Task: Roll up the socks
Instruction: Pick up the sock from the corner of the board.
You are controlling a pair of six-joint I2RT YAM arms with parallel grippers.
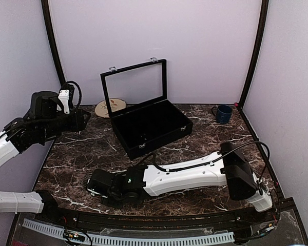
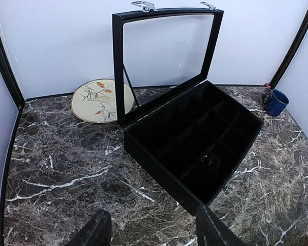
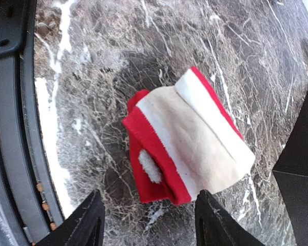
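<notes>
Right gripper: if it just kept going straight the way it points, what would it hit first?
Most likely the socks: in the right wrist view the folded red-and-cream bundle lies straight ahead of the open right gripper, on the marble table. How far off, I cannot tell.

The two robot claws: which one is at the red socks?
The right gripper: it hangs low, open, over the socks. The left gripper is raised, facing the black case.
</notes>
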